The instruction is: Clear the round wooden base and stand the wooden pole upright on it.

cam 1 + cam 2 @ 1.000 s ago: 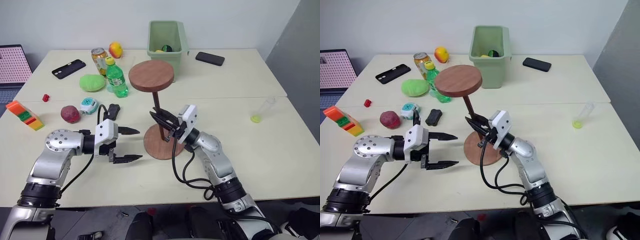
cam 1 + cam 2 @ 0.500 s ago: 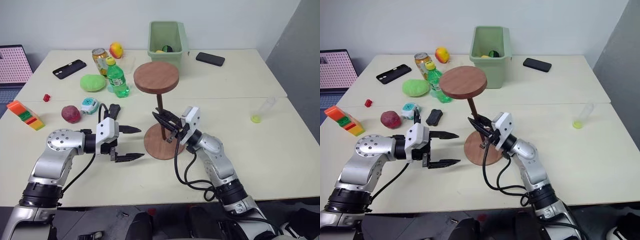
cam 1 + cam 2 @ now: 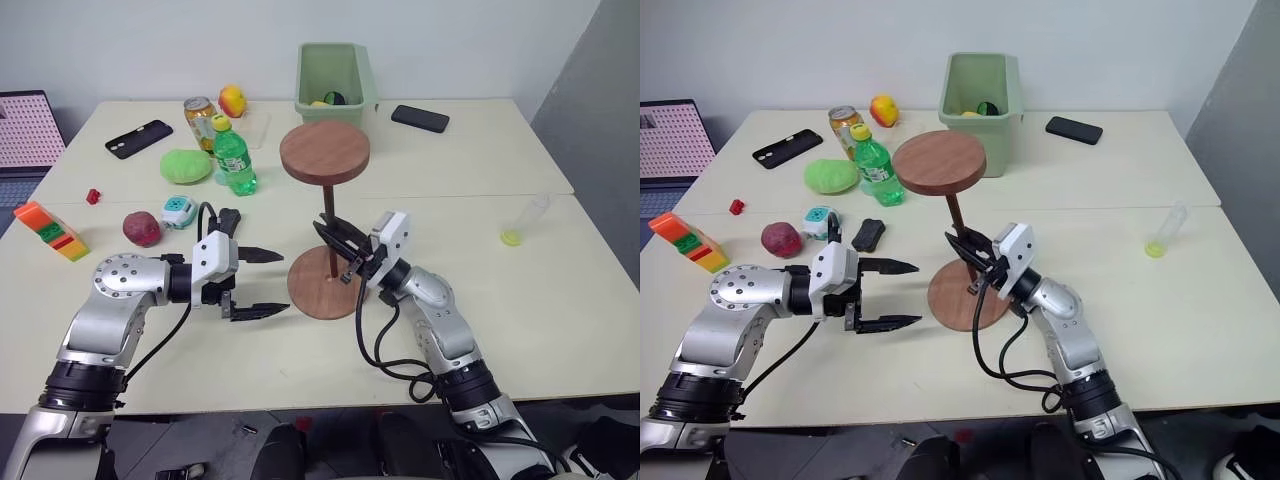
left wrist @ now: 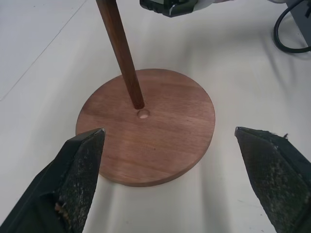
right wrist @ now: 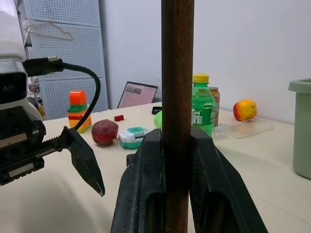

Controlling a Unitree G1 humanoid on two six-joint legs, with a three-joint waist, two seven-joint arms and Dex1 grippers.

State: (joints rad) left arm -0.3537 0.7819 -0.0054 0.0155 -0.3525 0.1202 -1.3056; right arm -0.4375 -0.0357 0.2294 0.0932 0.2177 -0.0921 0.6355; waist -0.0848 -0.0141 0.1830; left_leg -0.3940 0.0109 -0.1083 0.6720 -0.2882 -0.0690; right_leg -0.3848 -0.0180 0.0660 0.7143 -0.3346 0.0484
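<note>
Your right gripper (image 3: 343, 250) pinches the pole (image 3: 326, 232) about midway up its shaft, fingers pressed tight on either side of it. The pole stands near the middle of the table, almost upright with its long axis vertical, the disc end up and the bare end down on the base (image 3: 325, 283), just beside the centre hole (image 4: 143, 114) and not in it. The base lies flat with nothing else on it.

Expect the pole to be stiff and light but top-heavy with that disc aloft, so a midway grip lets it sway; the smooth round shaft may also twist between the fingers. Holding it a little higher would probably steady it.

Your left gripper (image 3: 262, 284) hovers spread wide, near the left of the base, holding nothing.
</note>
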